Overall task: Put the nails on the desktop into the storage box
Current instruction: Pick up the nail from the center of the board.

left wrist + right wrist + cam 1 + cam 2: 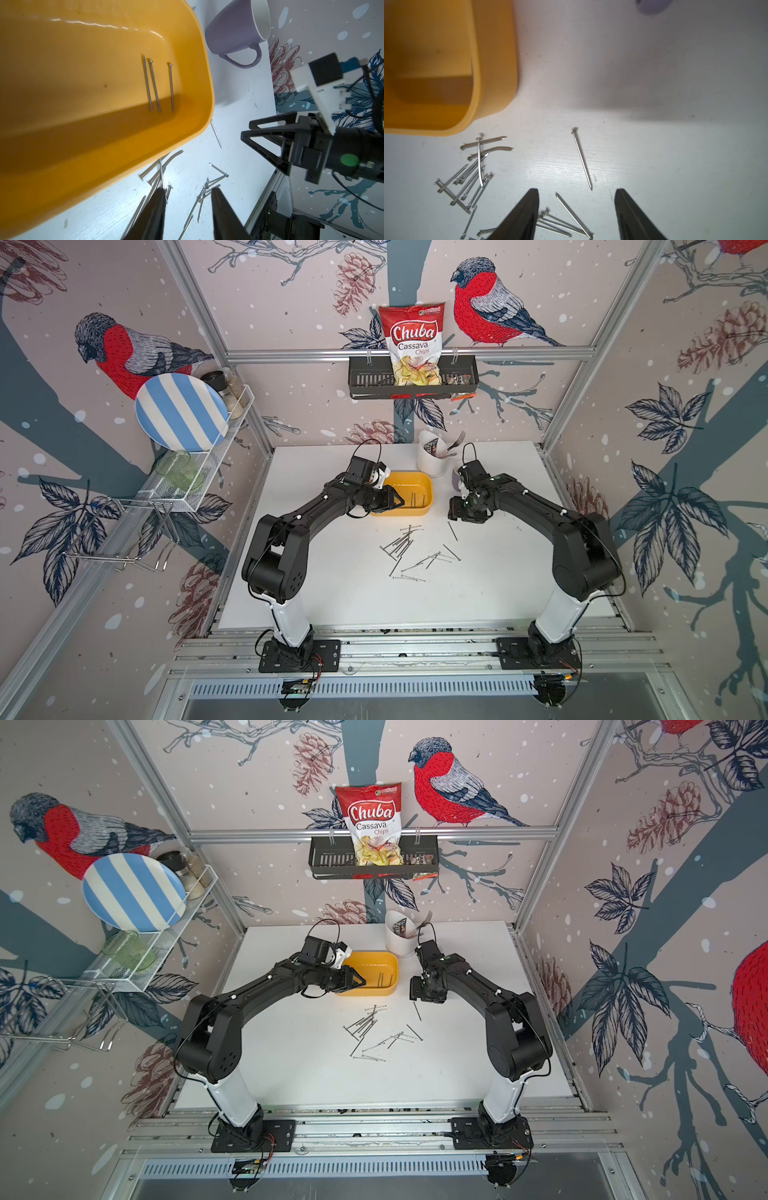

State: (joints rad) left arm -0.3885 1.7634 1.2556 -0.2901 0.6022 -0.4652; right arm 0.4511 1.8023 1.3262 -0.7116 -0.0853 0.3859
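Glossy yellow storage box [207, 83], thin grey nails [155, 86]

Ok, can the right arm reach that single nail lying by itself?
Probably yes. The right gripper hangs open just short of the lone nail, with only bare desktop between them; the storage box and the nail pile lie off to one side.

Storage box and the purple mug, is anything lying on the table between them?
No. In the left wrist view, only a bare strip of white desktop separates the storage box from the purple mug; the loose nails lie elsewhere.
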